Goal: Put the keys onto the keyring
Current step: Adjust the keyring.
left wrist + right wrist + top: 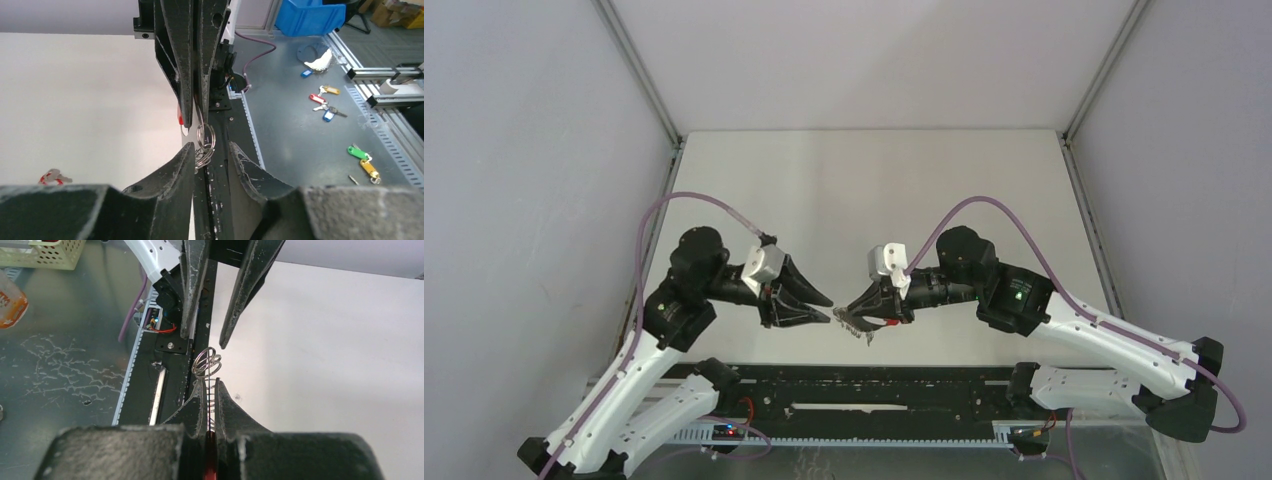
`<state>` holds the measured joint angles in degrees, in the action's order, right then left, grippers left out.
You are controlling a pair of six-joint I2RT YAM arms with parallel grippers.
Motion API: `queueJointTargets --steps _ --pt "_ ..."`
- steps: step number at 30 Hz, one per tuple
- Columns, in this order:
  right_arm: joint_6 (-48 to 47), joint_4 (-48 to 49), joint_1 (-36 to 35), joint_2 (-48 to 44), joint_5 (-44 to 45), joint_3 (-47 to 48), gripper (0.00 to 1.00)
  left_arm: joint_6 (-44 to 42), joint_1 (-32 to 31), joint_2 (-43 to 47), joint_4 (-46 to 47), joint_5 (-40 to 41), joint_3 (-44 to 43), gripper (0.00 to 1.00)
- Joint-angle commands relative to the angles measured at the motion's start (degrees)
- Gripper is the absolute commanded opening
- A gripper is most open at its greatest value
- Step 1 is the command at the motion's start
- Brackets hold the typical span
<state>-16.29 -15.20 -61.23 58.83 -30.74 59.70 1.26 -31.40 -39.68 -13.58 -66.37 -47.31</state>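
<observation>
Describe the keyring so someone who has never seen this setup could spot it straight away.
Look above the near edge of the table, in the middle. The right gripper is shut there, with small wire loops poking from its tips: that's the keyring, silvery and coiled, unlike the black fingers around it.

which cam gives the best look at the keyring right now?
Right wrist: the thin silvery wire keyring sticks out of the shut right pincer, its loops close and sharp. Left wrist also shows it, but smaller and against dark hardware. Top external shows a small curved band with tiny loops at the right pincer's tip.
</observation>
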Motion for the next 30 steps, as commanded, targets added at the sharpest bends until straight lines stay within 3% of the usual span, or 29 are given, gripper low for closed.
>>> queueJointTargets --steps 1,7,10,14,18,22,30 --pt "0.7 2.3 0.0 -1.5 -3.7 2.5 0.00 -21.2 0.7 0.8 -16.0 2.9 -6.0 0.35" --pt "5.0 4.3 1.5 -0.5 -7.3 2.5 0.00 -41.1 0.7 3.2 -21.5 10.7 -9.4 0.39" --pt "13.2 7.3 4.7 0.9 -11.4 2.5 0.00 -52.6 -0.1 6.5 -20.7 13.2 -8.8 0.50" --pt "23.1 10.4 8.2 2.3 -15.0 2.5 0.00 -70.8 -3.3 11.6 -20.7 17.8 -5.7 0.52" --pt "27.0 10.6 8.5 4.0 -15.5 3.4 0.00 -89.3 -6.8 16.1 -18.0 19.8 0.4 0.53" --pt "26.8 7.2 7.6 5.6 -10.3 6.0 0.00 -87.8 -8.2 16.9 -13.0 19.2 1.9 0.58" --pt "25.7 7.8 4.9 5.2 4.3 6.0 0.00 -66.6 -10.4 12.7 -12.9 20.1 -3.5 0.59"
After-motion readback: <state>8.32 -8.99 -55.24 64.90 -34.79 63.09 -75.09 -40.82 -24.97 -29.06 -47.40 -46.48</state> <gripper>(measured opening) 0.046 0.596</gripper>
